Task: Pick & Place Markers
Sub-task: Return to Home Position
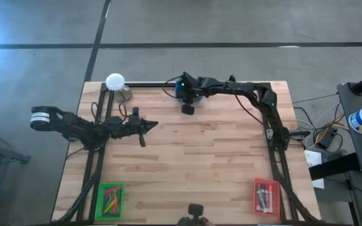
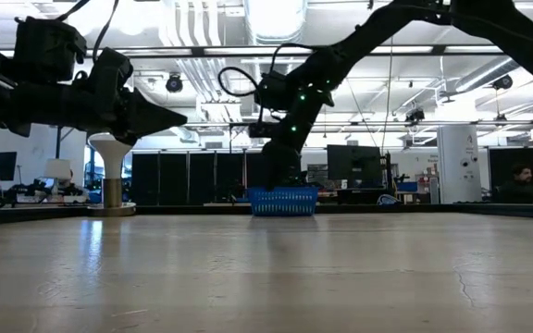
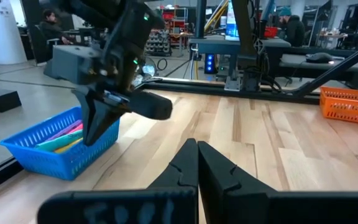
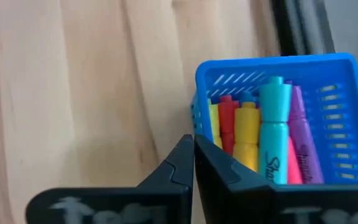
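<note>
In the lower left of the high view a green tray [image 1: 98, 199] holds a small heap of markers [image 1: 112, 202]. Above it, left of centre, the left gripper [image 1: 151, 125] hangs over the bare wooden table [image 1: 206, 157], its claw pinched narrow and empty. At top centre the right gripper [image 4: 193, 142] points down just beside the edge of the blue tray [image 4: 340, 124], claw likewise narrow, gripping nothing. Yellow, red, teal and purple markers lie packed inside. A red tray [image 1: 256, 196] at lower right holds more
</note>
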`<state>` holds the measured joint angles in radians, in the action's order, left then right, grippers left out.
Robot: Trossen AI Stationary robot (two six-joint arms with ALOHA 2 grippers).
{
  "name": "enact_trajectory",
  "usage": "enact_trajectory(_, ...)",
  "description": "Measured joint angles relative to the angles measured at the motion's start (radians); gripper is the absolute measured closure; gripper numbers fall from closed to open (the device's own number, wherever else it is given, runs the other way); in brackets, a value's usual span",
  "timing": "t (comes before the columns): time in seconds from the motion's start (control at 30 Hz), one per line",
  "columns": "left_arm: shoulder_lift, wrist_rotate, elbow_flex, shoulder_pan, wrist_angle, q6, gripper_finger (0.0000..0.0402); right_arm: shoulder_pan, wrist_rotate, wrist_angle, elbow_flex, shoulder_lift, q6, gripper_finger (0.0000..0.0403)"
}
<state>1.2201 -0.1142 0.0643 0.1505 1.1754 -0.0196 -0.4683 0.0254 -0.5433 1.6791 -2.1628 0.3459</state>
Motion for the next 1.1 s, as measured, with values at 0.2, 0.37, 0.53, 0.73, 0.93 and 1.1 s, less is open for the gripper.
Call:
enact_trajectory(0.2, 0.000, -0.005, 0.001, 0.000, -0.001, 0.002, 0.0401, -0.027, -0.013, 0.009, -0.002, 0.000, -0.027, 0.0394)
enact_trajectory(0.37, 0.000, -0.007, 0.001, 0.000, -0.001, 0.003, 0.0401, -0.027, -0.015, 0.051, -0.004, 0.000, -0.029, 0.0394)
enact_trajectory(0.53, 0.000, -0.007, -0.001, 0.000, -0.002, 0.000, 0.0401, -0.026, -0.049, 0.090, -0.003, 0.000, -0.044, 0.0394)
enact_trajectory(0.73, 0.000, -0.008, -0.005, 0.000, -0.005, 0.008, 0.0401, -0.020, -0.151, 0.167, -0.013, 0.016, -0.064, 0.0394)
enact_trajectory(0.93, 0.000, -0.011, -0.007, 0.000, -0.009, 0.008, 0.0402, -0.002, -0.161, 0.339, -0.111, 0.052, -0.104, 0.0394)
enact_trajectory(1.1, 0.000, -0.011, -0.026, 0.000, -0.009, 0.013, 0.0402, -0.004, -0.161, 0.443, -0.287, 0.163, -0.100, 0.0394)
